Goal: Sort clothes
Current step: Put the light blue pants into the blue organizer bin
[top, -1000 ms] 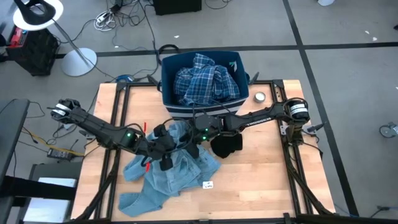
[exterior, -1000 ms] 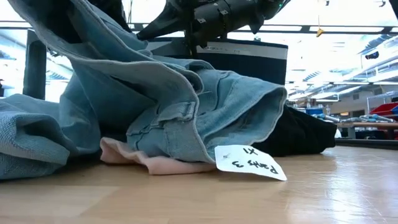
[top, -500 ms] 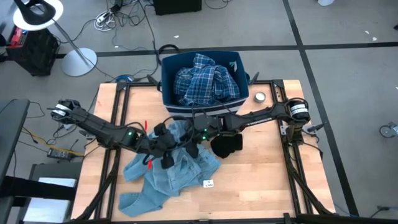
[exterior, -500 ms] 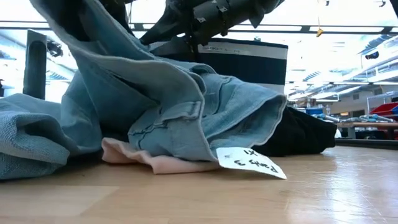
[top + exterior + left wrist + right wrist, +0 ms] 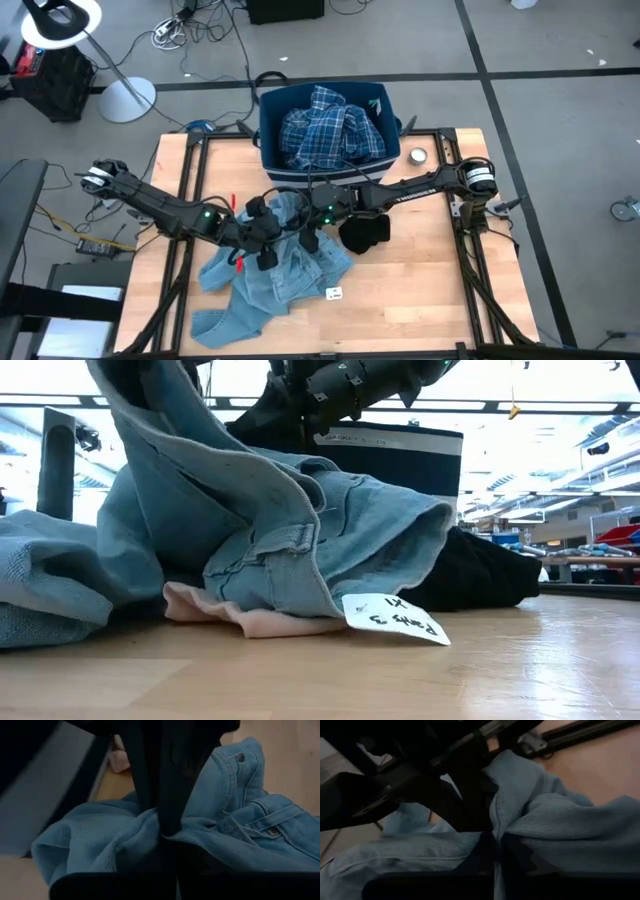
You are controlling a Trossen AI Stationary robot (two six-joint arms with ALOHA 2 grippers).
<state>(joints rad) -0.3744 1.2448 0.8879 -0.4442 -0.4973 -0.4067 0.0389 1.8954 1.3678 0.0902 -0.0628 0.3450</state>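
A light blue denim garment point(image 5: 270, 280) lies heaped at the table's middle, one part point(image 5: 190, 470) pulled up. It rests on a pink garment point(image 5: 250, 623). A black garment point(image 5: 365, 232) lies to its right. My left gripper point(image 5: 282, 228) and my right gripper point(image 5: 302, 222) meet over the heap's far side, both shut on the denim. A navy-white plaid shirt point(image 5: 330, 130) fills the navy bin point(image 5: 268, 150) at the far edge. My left gripper pinches a bunched fold of the denim point(image 5: 150, 822) between its two fingers, slanting down from the table's left. The fold is raised off the heap, and the rest lies on the table. My right gripper pinches a raised ridge of the same denim point(image 5: 502, 815) between its two fingers, slanting down from the table's right. The cloth beside the fingers is gathered in creases, and the lower part stays on the heap.
A white paper tag point(image 5: 395, 618) lies on the wood at the denim's near edge. A small round tin point(image 5: 417, 156) sits right of the bin. Bare wood lies at the near right point(image 5: 420, 300). Dark rails point(image 5: 470, 270) run along the table's sides.
My right gripper has shut on the denim and rolled a little, staying in place. The raised denim has been drawn a bit higher, and the paper tag has slid slightly toward the heap. My left gripper has kept its hold.
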